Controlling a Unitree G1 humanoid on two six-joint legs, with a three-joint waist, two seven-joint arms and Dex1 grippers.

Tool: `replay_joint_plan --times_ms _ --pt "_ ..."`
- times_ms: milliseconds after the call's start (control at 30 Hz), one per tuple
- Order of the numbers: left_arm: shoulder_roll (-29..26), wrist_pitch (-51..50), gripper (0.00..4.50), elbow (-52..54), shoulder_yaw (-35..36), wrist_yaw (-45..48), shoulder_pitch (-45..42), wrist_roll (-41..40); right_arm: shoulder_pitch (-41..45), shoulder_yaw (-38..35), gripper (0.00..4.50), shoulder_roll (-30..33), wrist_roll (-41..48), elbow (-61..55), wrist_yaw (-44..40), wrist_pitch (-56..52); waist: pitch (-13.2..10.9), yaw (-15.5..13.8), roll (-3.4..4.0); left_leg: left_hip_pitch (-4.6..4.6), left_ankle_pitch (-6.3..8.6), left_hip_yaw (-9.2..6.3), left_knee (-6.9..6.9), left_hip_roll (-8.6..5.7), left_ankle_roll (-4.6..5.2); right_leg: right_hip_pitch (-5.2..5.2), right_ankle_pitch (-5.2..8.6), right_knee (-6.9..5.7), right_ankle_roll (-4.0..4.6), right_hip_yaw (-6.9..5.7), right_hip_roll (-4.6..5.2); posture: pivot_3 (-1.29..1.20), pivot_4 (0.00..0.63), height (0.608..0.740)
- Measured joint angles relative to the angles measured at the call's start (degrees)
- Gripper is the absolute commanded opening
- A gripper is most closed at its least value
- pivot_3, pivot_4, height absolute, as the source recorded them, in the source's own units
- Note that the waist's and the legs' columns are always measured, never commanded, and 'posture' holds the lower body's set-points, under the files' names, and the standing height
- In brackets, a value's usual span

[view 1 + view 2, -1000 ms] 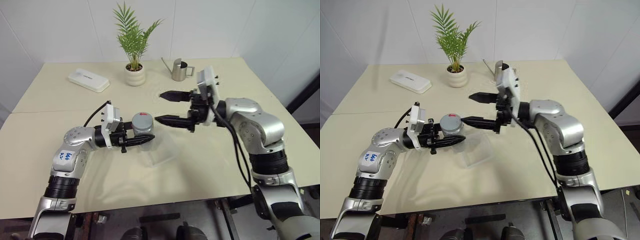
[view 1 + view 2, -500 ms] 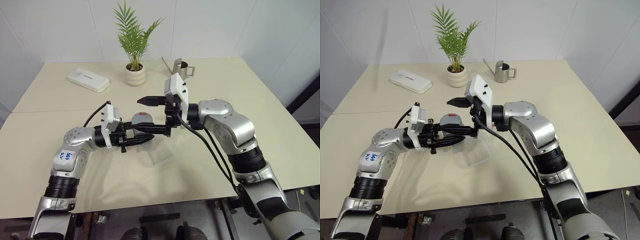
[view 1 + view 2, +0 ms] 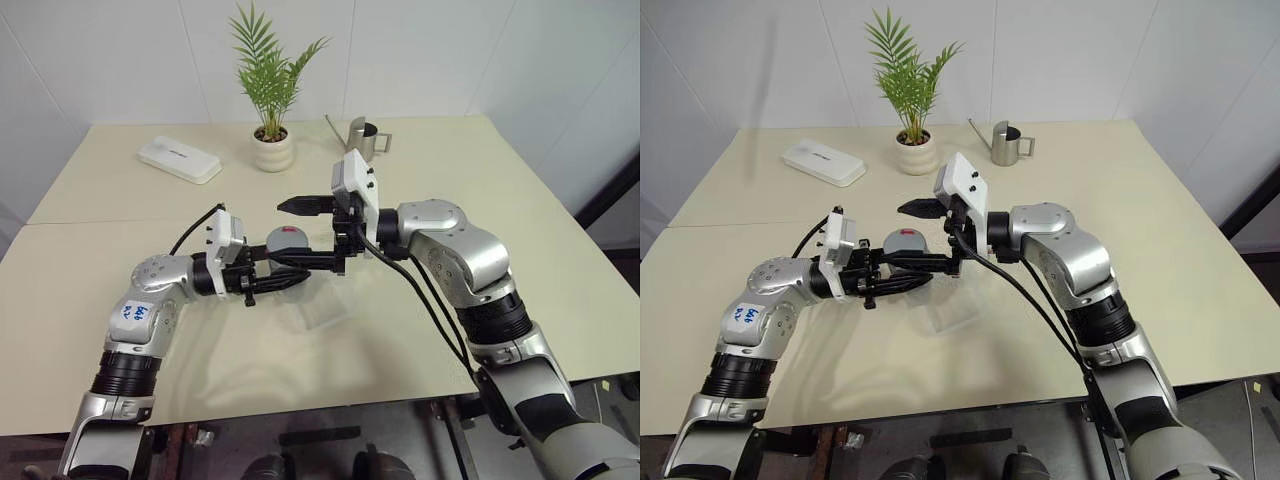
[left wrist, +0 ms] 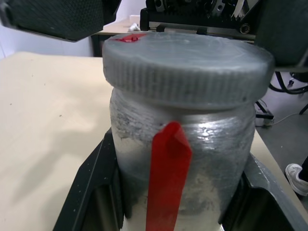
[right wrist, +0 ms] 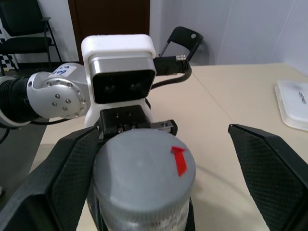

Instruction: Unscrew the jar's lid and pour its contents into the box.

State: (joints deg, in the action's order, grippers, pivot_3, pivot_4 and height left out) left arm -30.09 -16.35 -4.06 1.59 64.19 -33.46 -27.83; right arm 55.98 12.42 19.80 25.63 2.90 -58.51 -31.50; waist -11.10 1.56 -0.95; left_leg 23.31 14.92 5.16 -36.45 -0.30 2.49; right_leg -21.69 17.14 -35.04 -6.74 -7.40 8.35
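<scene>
While clamped, jar in left hand

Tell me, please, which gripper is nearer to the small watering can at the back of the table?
Right. The right gripper is raised between the watering can and the jar; the left gripper, clamping that jar, sits farther away.

The right gripper stands wide, one finger on each side of the lid; a gap shows beside the far finger, while the near one lies close against it. Below the lid, the left gripper blocks the jar sides. Beyond the far finger, the table lies bare up to the plant pot and watering can.
</scene>
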Motion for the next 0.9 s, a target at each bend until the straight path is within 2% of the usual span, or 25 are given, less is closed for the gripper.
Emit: replay_joint_plan --times_ms 200,367,633,900 --pt "0.01 0.0 1.93 -1.15 0.09 -0.37 0.0 0.25 -0.01 -0.69 4.48 2.29 0.3 1.95 -1.94 0.68 0.0 -0.01 0.0 0.0 0.0 -0.01 0.01 0.0 0.0 0.0 0.0 0.02 0.0 -0.01 0.01 0.0 0.15 0.74" --pt "-0.01 0.14 1.93 -1.02 0.06 0.92 0.0 0.22 -0.23 -4.18 4.48 4.75 -0.24 4.05 -1.45 0.73 0.0 -0.08 0.0 0.0 0.0 0.0 0.0 -0.01 0.0 0.01 0.0 0.02 0.0 -0.01 0.02 0.0 0.15 0.74" --pt "0.08 0.26 1.93 -1.0 0.04 1.75 0.0 0.2 -0.64 -4.73 4.48 4.75 0.47 3.79 -2.94 -0.12 0.0 0.01 0.0 0.0 0.0 0.02 0.0 0.01 0.0 0.0 0.0 0.02 0.0 0.01 0.01 0.0 0.15 0.74" --pt "0.08 0.72 1.93 -0.84 0.13 1.79 -0.29 0.09 -0.52 -6.06 4.48 2.31 7.61 -2.64 -4.08 -7.29 0.0 -0.02 0.0 0.0 0.0 0.0 0.0 0.01 0.0 0.0 0.0 0.02 0.0 -0.01 0.02 0.0 0.15 0.74"
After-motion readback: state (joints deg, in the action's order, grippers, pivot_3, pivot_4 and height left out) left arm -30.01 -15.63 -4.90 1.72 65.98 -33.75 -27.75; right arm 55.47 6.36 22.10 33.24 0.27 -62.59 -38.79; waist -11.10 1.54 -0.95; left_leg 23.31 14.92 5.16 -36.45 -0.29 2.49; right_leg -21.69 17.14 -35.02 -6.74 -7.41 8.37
